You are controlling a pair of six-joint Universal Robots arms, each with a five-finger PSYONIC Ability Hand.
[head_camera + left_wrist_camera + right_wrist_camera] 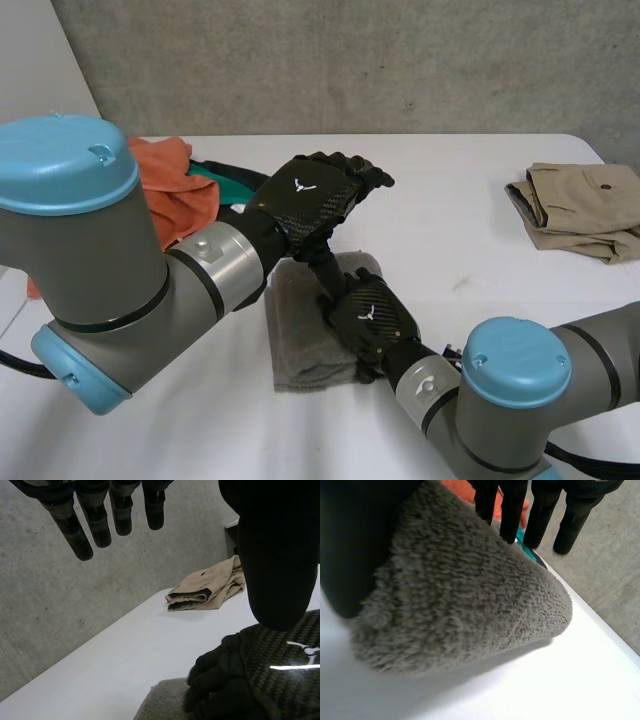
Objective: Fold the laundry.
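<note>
A grey towel [305,345] lies folded on the white table [470,230] in front of me. My right hand [368,315] rests on its right edge. In the right wrist view a raised fold of the grey towel [460,595] sits between the thumb [345,545] and the straight fingers [510,510], pinched, with shadow under it. My left hand [310,200] hovers above the towel's far end, open, holding nothing. In its own wrist view the left hand's fingers [95,525] hang straight, and the right hand [250,680] lies below on the grey towel [160,700].
An orange cloth [175,185] and a green cloth [225,180] lie heaped at the back left. A folded khaki garment [585,210], also the khaki garment [210,590] in the left wrist view, sits at the back right. A grey wall stands behind the table.
</note>
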